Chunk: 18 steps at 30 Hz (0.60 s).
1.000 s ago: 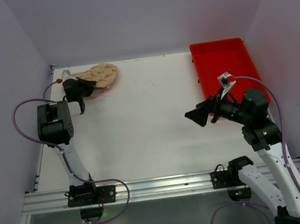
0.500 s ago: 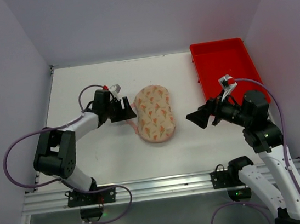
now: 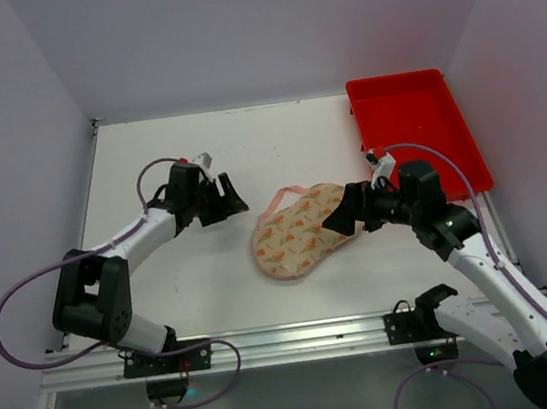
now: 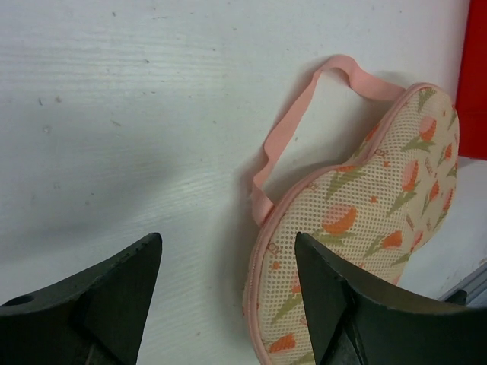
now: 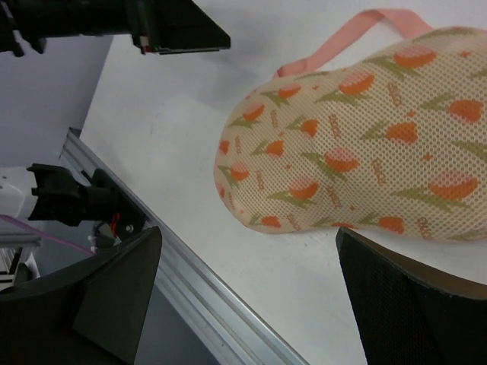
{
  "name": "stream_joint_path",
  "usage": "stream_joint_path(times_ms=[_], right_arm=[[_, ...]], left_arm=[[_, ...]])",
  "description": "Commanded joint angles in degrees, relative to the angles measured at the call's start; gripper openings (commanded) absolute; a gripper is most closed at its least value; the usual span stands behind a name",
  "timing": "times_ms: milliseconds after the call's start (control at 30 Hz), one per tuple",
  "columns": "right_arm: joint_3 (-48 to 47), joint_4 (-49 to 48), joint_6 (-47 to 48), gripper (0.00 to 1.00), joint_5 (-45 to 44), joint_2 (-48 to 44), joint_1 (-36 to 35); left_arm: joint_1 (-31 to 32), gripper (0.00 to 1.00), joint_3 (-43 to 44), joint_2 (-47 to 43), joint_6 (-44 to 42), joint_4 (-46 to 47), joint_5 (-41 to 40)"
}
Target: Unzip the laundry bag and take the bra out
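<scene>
While the laundry bag (image 3: 298,234) lies near-left to far-right, the right gripper (image 3: 342,220) is at its right end, left gripper (image 3: 235,205) farther, both spread empty.

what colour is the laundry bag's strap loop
The strap loop is pink; best seen in the left wrist view.

White table (image 3: 213,278), laundry bag (image 3: 296,236), red tray (image 3: 408,114)
</scene>
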State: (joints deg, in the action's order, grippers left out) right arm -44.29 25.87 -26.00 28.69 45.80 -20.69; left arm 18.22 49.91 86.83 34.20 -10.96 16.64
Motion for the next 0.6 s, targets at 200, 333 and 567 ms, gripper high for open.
stream_joint_path(times_ms=[200,333,567], right_arm=[[4.7,-7.1,-4.9,0.95,-11.3,9.9,-2.9],[5.9,-9.1,-5.8,0.94,-14.2,14.0,-2.9],[8.2,-14.4,-8.5,0.93,-16.0,17.2,-3.0]], left_arm=[[8.8,0.73,-7.6,-12.3,10.5,-0.4,-6.4],[12.4,0.71,-14.8,-18.5,15.5,0.7,-8.2],[20.7,0.65,-21.0,-18.1,24.5,9.3,-7.7]])
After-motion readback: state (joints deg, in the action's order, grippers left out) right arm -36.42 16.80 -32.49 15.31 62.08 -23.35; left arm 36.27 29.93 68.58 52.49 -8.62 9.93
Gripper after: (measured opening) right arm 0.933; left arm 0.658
